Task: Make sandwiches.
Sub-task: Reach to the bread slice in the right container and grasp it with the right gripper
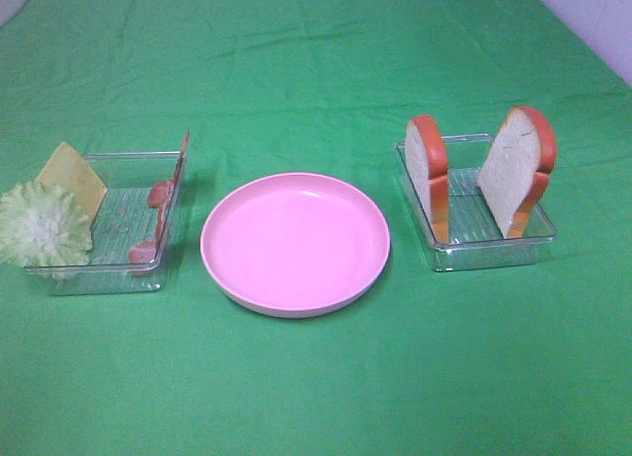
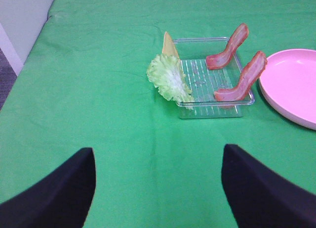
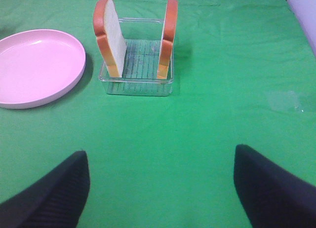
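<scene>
The sandwich parts lie apart. Two white bread slices with orange-red crust [image 1: 428, 175] [image 1: 515, 170] stand on edge in the right clear tray [image 1: 494, 254]; they also show in the right wrist view [image 3: 111, 38] [image 3: 168, 38]. Pale green lettuce [image 1: 41, 224] [image 2: 169, 79], a yellow cheese square [image 1: 74, 178] [image 2: 169, 45] and two bacon strips [image 2: 228, 48] [image 2: 244, 80] lean in the left clear tray [image 1: 118, 278]. My left gripper [image 2: 158, 154] is open and empty, well short of the left tray. My right gripper [image 3: 160, 154] is open and empty, well short of the bread tray. Neither gripper shows in the exterior view.
An empty round pink plate [image 1: 294, 241] sits between the two trays on the green cloth [image 1: 316, 397]; it also shows in the left wrist view [image 2: 296, 85] and the right wrist view [image 3: 34, 65]. The cloth's edge meets a pale surface at the far corners.
</scene>
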Robot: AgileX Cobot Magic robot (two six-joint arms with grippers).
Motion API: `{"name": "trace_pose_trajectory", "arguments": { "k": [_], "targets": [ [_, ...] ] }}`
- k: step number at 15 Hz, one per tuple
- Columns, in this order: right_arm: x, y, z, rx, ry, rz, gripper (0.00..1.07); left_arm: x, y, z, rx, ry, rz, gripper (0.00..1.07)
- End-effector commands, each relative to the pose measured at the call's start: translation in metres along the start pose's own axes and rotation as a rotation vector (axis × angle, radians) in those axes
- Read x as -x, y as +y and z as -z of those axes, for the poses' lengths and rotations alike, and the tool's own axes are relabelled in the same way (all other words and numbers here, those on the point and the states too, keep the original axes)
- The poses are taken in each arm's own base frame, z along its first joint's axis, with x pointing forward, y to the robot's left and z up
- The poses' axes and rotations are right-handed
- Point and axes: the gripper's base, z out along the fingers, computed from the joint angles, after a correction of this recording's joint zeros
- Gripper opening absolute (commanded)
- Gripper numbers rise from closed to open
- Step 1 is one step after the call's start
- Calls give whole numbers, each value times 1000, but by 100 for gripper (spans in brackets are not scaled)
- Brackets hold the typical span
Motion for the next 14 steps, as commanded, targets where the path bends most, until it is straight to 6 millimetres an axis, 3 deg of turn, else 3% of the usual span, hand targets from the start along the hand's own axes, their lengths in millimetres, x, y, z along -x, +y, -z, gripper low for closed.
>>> {"name": "trace_pose_trajectory", "arguments": {
  "k": [1, 9, 14],
  "targets": [
    [-2, 1, 2, -5, -28, 2, 75, -2, -1, 2, -6, -13, 5, 69],
    [-1, 1, 2, -6, -29, 2, 75, -2, -1, 2, -6, -13, 5, 69],
    [49, -6, -10, 5, -143, -40, 75, -2, -1, 2, -6, -13, 5, 69]
  ]
}}
